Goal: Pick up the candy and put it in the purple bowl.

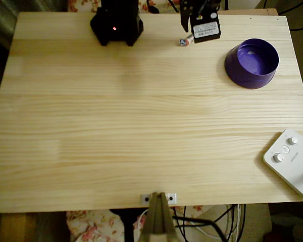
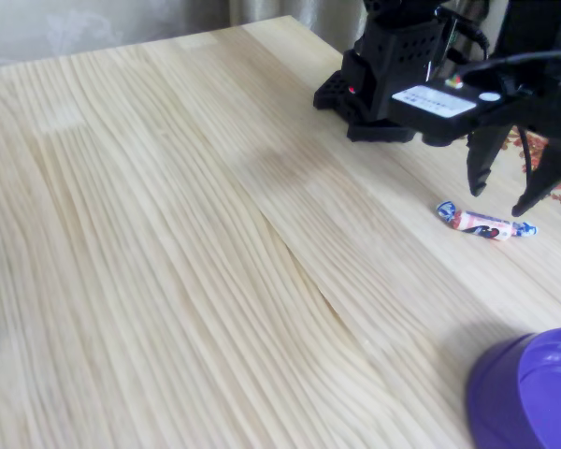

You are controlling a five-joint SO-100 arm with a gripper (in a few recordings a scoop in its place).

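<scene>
From overhead your gripper [image 1: 186, 27] mostly hides the candy [image 1: 183, 42] at the table's [image 1: 141, 126] far edge; the fixed view shows it whole, fingers only partly open above, bowl [image 2: 528, 393] cut off.

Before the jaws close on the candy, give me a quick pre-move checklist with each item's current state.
1. Gripper open: only partly.
2. Gripper above the candy: ok, tips hang just over it, apart from it.
3. Candy centred between the jaws: cannot tell; in the fixed view it sits a little left of the gap.
4. Candy flat on the table: ok.
5. Bowl upright and empty: ok.
6. Path from candy to bowl free: ok.
</scene>
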